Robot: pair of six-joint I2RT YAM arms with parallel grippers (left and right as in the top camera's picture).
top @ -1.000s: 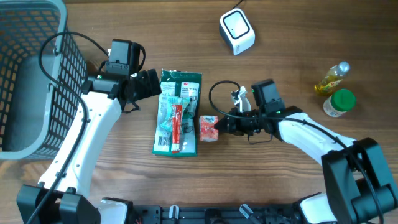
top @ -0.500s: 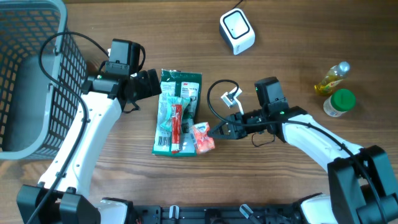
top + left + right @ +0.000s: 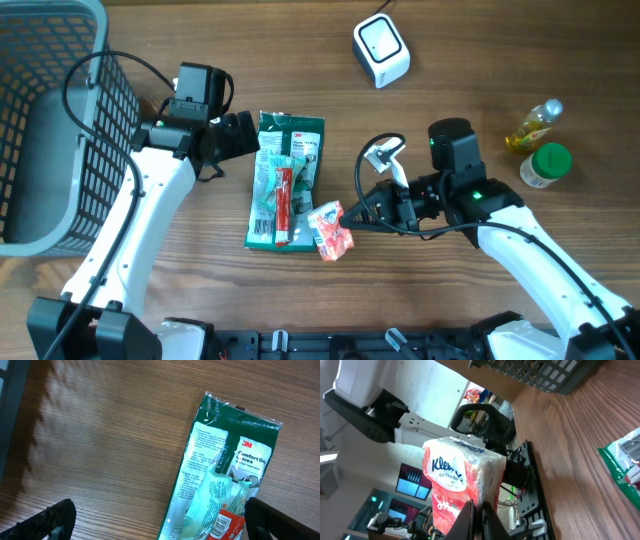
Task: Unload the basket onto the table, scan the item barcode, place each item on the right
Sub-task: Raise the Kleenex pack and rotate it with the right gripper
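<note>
My right gripper point(image 3: 352, 217) is shut on a small red and white Kleenex tissue pack point(image 3: 330, 231), held tilted above the table just right of the green package. In the right wrist view the pack point(image 3: 462, 477) stands pinched by its edge between the thin fingers point(image 3: 476, 510). The white barcode scanner point(image 3: 381, 50) sits at the back of the table, well away from the pack. My left gripper point(image 3: 250, 133) is open and hovers at the top left corner of the green 3M package point(image 3: 287, 180); its dark fingertips point(image 3: 52, 519) frame the package point(image 3: 225, 475) from above.
A red tube point(image 3: 283, 200) lies on the green package. A grey wire basket point(image 3: 50, 120) fills the left end. A yellow oil bottle point(image 3: 533, 125) and a green-lidded jar point(image 3: 545, 165) stand at the right edge.
My right gripper has lifted the tissue pack off the table beside the green package, tilted it, and moved it slightly to the front. The left arm has not moved.
</note>
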